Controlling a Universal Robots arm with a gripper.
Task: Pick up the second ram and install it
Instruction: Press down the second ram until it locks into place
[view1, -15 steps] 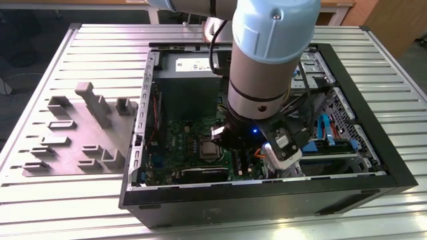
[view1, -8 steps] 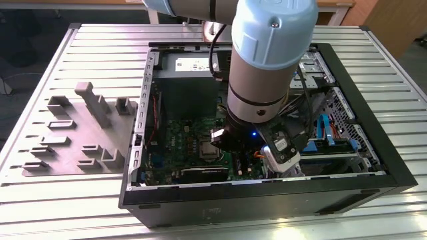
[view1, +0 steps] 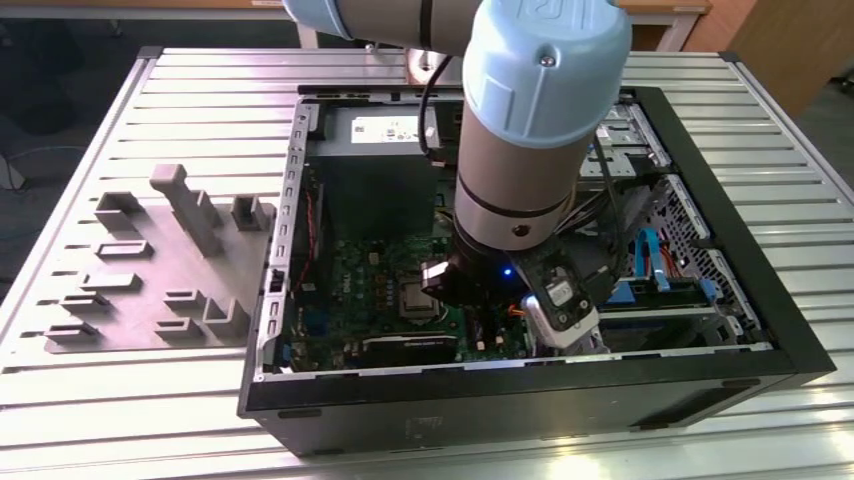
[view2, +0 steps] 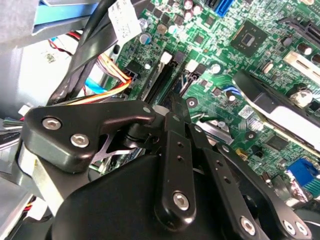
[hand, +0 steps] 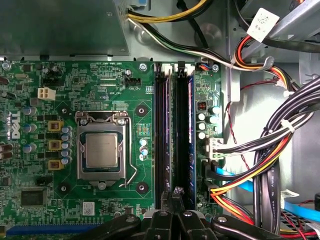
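Note:
A slim blue stick (hand: 191, 135), which I take for the second ram, stands on edge in a long black slot of the green motherboard (hand: 75, 80). Another black slot (hand: 161, 135) runs parallel beside it. My gripper (hand: 175, 192) is shut, its black fingertips together just over one end of the two slots, and I see nothing between them. In the second wrist view the gripper (view2: 173, 102) hovers low over the board, close to the slots (view2: 159, 82) and their white latches. In the exterior view the arm (view1: 534, 150) reaches down into the open computer case (view1: 534, 385).
The processor socket (hand: 101, 150) lies beside the slots. Bundles of black, red, yellow and orange cables (hand: 270, 150) crowd the other side. A grey part fixture (view1: 147, 270) sits on the slatted table at the exterior view's left. The power supply (view1: 380, 130) fills the case's far end.

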